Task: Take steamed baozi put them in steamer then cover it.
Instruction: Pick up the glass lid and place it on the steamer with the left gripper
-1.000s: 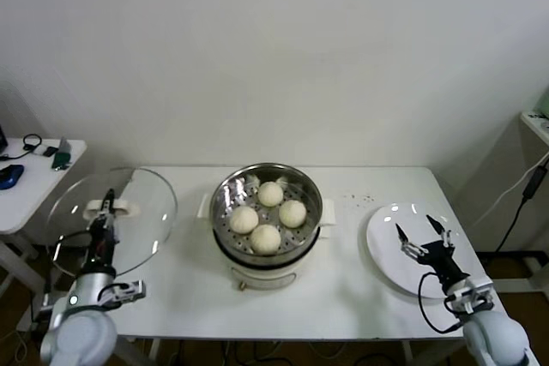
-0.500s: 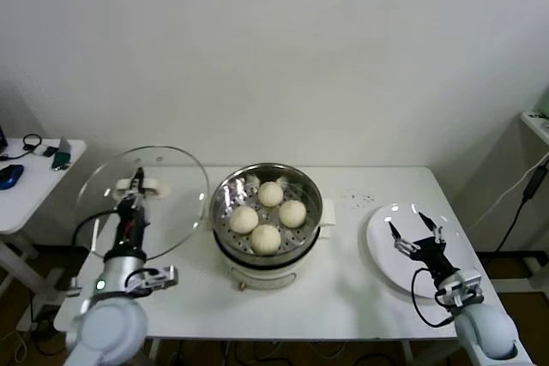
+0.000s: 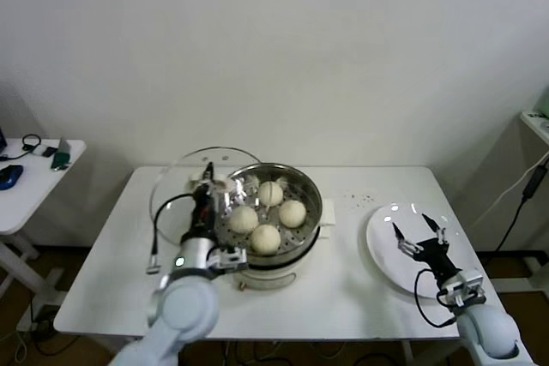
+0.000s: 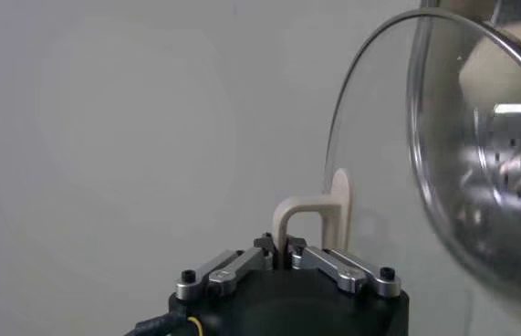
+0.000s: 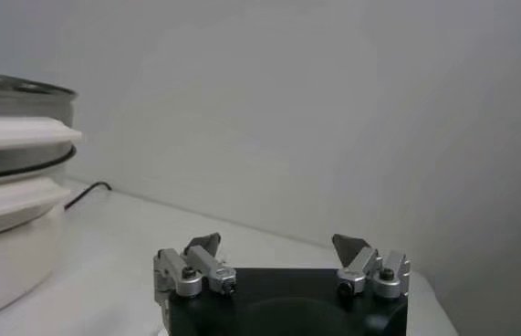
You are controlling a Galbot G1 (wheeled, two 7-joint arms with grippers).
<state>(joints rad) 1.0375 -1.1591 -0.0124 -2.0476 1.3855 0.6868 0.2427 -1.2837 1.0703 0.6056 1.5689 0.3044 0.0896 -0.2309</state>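
At the middle of the white bench (image 3: 103,272) stands the steamer (image 3: 268,212), four baozi (image 3: 266,216) resting close together on its perforated tray. Overlapping its left rim, the cover (image 3: 184,190) hangs raised in the air, tilted rather than flat. The left gripper (image 3: 206,197) has its jaws clamped together on the cover's cream handle (image 4: 319,205), as the left wrist view shows plainly. The right gripper (image 3: 418,233) hovers over a white plate (image 3: 386,255) at the bench's right end, jaws spread wide and holding nothing. To finish well, the cover should probably be carried further right until it is centred over the steamer, levelled, then lowered so its metal rim seats all round before the jaws let go. Glass makes the cover's edge hard to trace against the bench. Its far edge can be made out, but not how much clearance lies between glass and baozi.
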